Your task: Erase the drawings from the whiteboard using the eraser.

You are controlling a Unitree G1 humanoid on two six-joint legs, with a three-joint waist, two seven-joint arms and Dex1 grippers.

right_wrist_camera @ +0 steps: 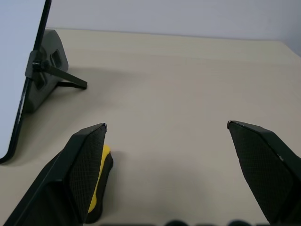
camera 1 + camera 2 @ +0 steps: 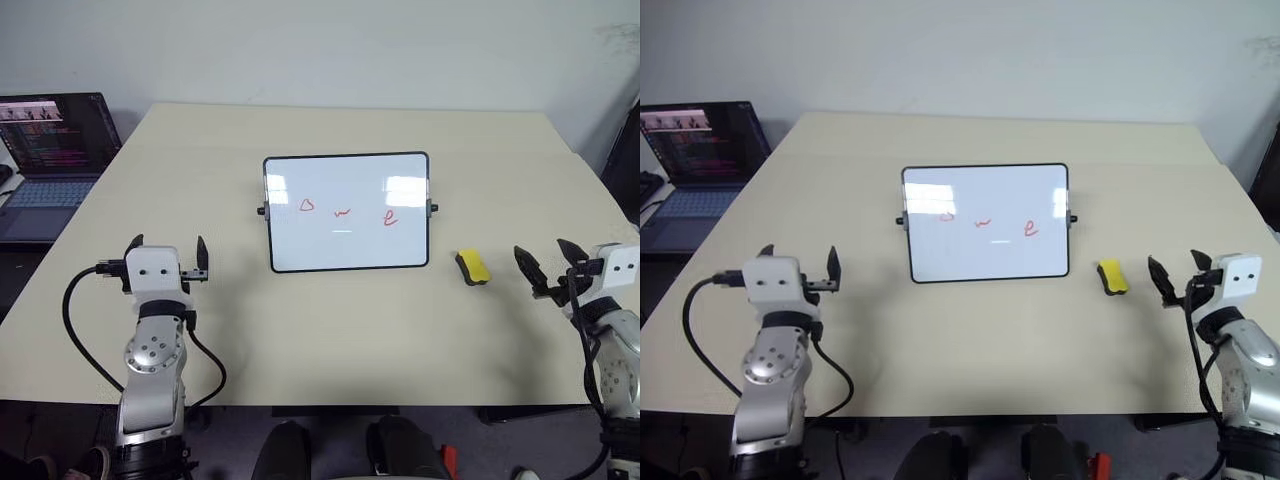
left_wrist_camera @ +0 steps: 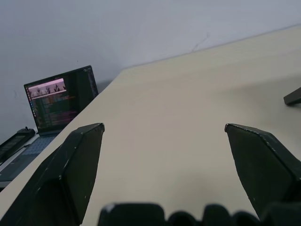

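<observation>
From the head, the shiny white whiteboard (image 2: 346, 212) stood on the tan table (image 2: 330, 330), showing three red drawings (image 2: 343, 211). The yellow eraser (image 2: 472, 267) lay just right of it.

The left hand (image 3: 164, 129) was wide apart, near a laptop (image 3: 59, 100).

The right hand (image 1: 167, 127) was wide apart, beside the eraser and the board's black stand (image 1: 47, 70).

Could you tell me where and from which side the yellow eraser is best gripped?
Probably across its two long yellow sides, from above. The eraser lies flat on the table, black base down, free on every side, just right of the whiteboard. The open right end effector is nearest; a top-down pinch would keep the base facing outward for wiping.
</observation>
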